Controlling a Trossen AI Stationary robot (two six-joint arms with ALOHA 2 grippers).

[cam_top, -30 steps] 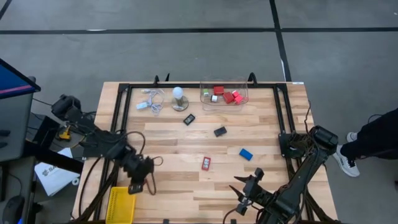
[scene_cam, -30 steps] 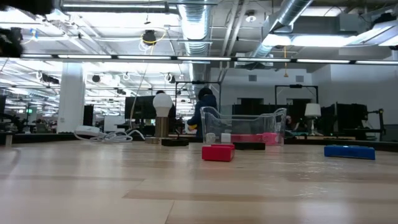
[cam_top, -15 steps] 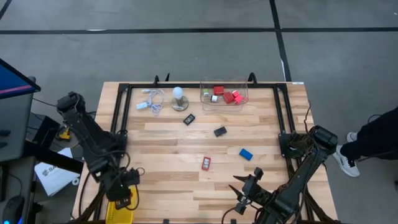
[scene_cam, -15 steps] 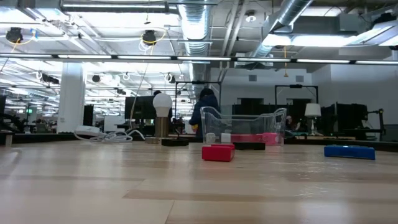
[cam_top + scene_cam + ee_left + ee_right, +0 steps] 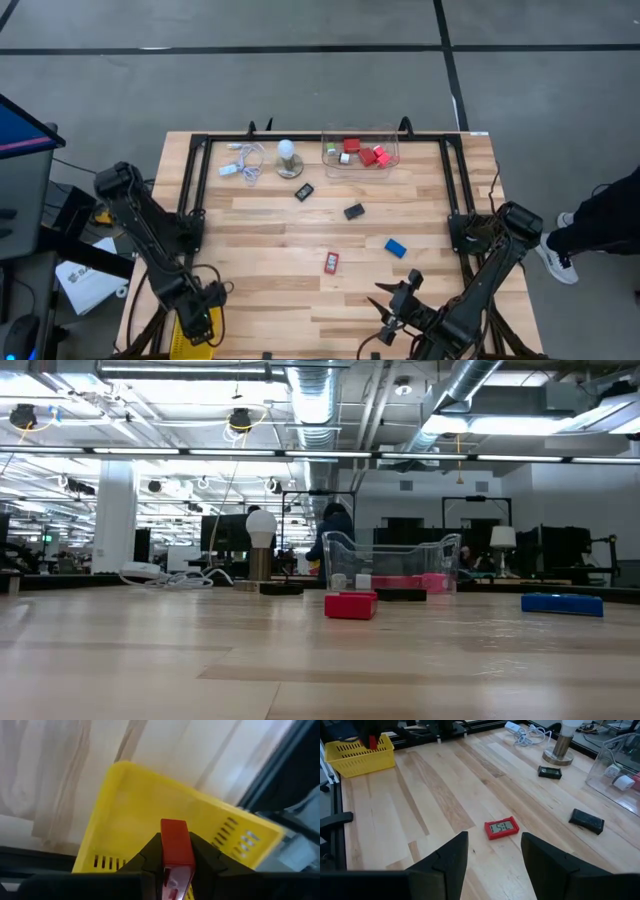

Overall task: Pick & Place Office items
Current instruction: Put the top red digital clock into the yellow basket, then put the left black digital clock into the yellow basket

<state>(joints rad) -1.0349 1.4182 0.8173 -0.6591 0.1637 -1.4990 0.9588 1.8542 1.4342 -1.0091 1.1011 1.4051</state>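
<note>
My left gripper (image 5: pixel 200 322) is shut on a small red block (image 5: pixel 174 845) and hangs over the yellow bin (image 5: pixel 135 810) at the table's near left corner. Loose office items lie flat on the wood: a red block with a display (image 5: pixel 501 828), a blue block (image 5: pixel 396 247) and two black blocks (image 5: pixel 354 211) (image 5: pixel 304 191). A clear bin (image 5: pixel 360 150) at the far edge holds red, white and green blocks. My right gripper (image 5: pixel 494 860) waits open near the table's near edge, above bare wood. My left gripper pinches the red block by its two broad faces (image 5: pixel 176 862) between its two fingers. The block's free end (image 5: pixel 173 826) sticks out past the fingertips. The fingers come from above, pointing steeply down. The block is lifted clear, above the yellow bin's floor.
A white bulb on a round base (image 5: pixel 287 158) and a white coiled cable (image 5: pixel 243 160) stand at the far left of the table. A black frame (image 5: pixel 195 170) runs along the table's sides. A person (image 5: pixel 600 215) stands off the right edge.
My left gripper, still shut on the red block, has gone toward the table's near left corner and down, rolling its wrist. It now hangs over the yellow bin instead of bare wood beside it.
</note>
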